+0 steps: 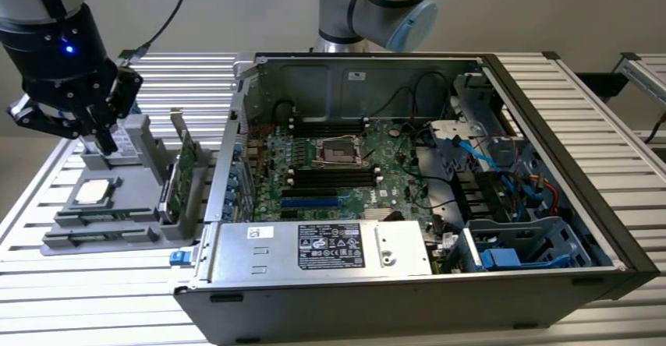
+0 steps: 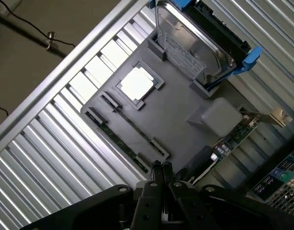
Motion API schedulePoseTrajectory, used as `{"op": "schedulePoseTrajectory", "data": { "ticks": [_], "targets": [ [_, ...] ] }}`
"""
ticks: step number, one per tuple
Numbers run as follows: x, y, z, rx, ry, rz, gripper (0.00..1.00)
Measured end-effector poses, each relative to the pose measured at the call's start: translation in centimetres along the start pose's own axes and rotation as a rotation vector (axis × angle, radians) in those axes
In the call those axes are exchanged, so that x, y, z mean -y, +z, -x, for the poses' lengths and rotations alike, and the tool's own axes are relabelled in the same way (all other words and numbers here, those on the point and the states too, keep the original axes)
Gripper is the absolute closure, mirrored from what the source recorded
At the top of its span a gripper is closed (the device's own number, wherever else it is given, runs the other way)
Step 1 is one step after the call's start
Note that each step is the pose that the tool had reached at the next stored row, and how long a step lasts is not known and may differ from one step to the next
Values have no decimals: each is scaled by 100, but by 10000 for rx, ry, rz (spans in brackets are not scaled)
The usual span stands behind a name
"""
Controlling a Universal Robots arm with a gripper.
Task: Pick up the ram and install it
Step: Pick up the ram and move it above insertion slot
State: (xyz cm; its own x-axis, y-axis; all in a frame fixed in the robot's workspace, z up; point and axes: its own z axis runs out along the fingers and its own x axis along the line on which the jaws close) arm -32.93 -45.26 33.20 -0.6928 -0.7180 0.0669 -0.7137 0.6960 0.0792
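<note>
My black pincer (image 1: 104, 143), pressed together and empty, hung over the grey plastic parts tray (image 1: 62, 246) on the slatted metal bench (image 1: 582, 112), with the ram (image 2: 119, 139), a long thin green stick, slotted at six o'clock from it in the exterior view, its long axis running nine to three.

Plain pale wall (image 1: 239, 11) behind me, slatted aluminium table (image 1: 582, 128) beneath me, light glaring off its ribs, second slatted table (image 1: 643, 69) at the exterior view's right, brown floor (image 2: 27, 72) past the edge, thin dark cable (image 2: 22, 26) against it
</note>
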Motion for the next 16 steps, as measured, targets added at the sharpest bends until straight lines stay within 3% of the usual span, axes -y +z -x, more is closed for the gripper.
{"op": "schedulePoseTrajectory", "data": {
  "ticks": [6,16],
  "targets": [
    [1,17,1,-50,-1094,-40,90],
    [3,58,3,-43,-2923,-26,90]
  ]
}}
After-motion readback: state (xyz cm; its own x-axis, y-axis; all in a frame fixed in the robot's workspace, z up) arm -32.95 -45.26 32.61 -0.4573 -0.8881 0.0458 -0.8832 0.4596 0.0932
